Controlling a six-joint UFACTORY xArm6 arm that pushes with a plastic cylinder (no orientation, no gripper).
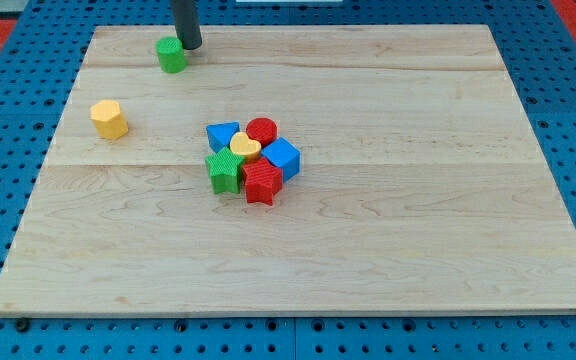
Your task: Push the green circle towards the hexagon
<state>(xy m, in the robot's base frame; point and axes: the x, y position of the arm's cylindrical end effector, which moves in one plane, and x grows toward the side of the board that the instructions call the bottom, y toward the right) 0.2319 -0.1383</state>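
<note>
The green circle (172, 55) sits near the view's top left of the wooden board. My tip (191, 45) stands right beside it, touching or almost touching its upper right side. The yellow hexagon (109, 119) lies lower left of the green circle, near the board's left edge, apart from everything else.
A tight cluster sits at the board's middle: a blue block (223, 136), a red round block (262, 130), a yellow heart (246, 150), a blue block (281, 157), a green star (224, 172) and a red star (262, 183). The board (418, 200) lies on a blue pegboard.
</note>
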